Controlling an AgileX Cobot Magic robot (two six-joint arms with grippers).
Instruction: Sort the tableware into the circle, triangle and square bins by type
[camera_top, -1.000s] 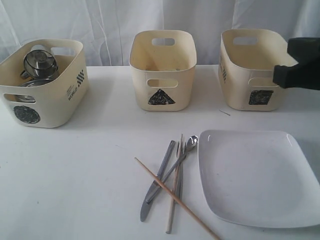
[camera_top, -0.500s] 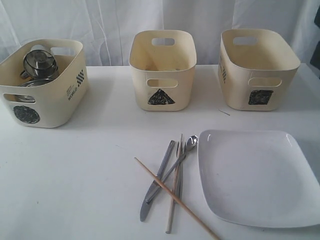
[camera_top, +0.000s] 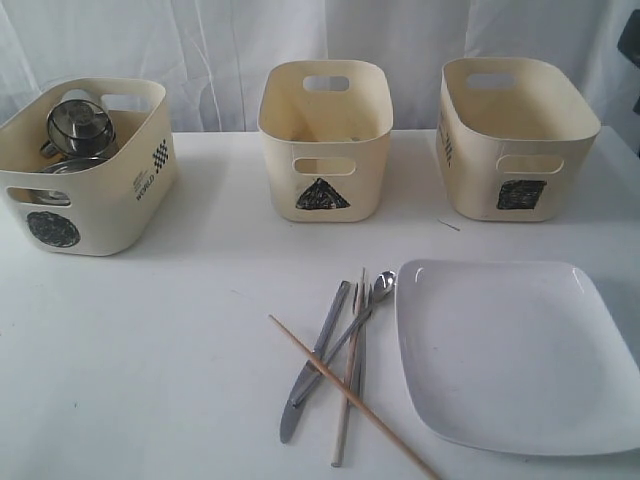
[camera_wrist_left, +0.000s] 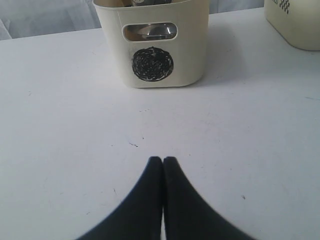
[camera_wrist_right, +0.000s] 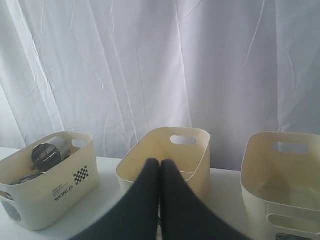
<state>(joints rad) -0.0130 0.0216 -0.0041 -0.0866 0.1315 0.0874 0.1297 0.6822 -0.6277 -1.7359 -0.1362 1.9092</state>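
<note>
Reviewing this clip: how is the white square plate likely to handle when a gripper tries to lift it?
The plate lies flat with a low rim, so getting under its edge is probably hard. Pushed, it may slide on the smooth table. It looks glazed: likely stiff, slippery and breakable if dropped.

— Exterior: high, fronting the table (camera_top: 150, 350), looking down toward the curtain (camera_top: 230, 40)?
— Left wrist: low, close, facing the circle bin (camera_wrist_left: 192, 50). Right wrist: raised, set back, facing the curtain, sharing the circle bin, triangle bin (camera_wrist_right: 195, 150) and square bin (camera_wrist_right: 260, 155) with exterior.
</note>
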